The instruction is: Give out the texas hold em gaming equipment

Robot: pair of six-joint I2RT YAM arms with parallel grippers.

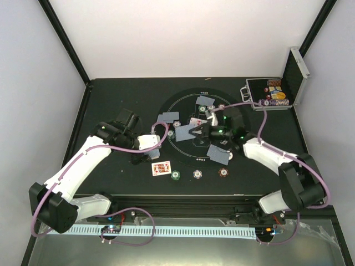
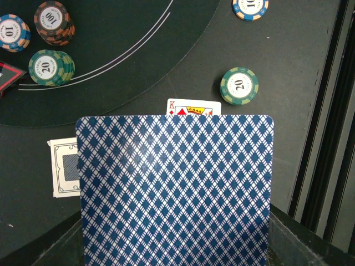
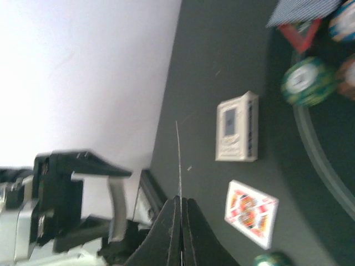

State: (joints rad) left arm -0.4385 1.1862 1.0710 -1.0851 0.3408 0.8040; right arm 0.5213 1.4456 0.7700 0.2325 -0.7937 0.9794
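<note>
Ahead of the left gripper (image 1: pixel 151 144) lie a king (image 2: pixel 194 107), with a green chip (image 2: pixel 239 86) to its right and a deck box (image 2: pixel 64 166) to its left. The blue-backed card (image 2: pixel 175 188) it clamps upright blocks the lower middle of its wrist view. That arm comes in bent from the left. The right gripper (image 3: pixel 180 206), reaching over the round mat (image 1: pixel 233 119), is closed on a thin card (image 3: pixel 178 155). This card shows only edge-on in its own wrist view, with the box and the king ahead of it. Only the top view shows the case (image 1: pixel 269 94), well behind the right wrist.
</note>
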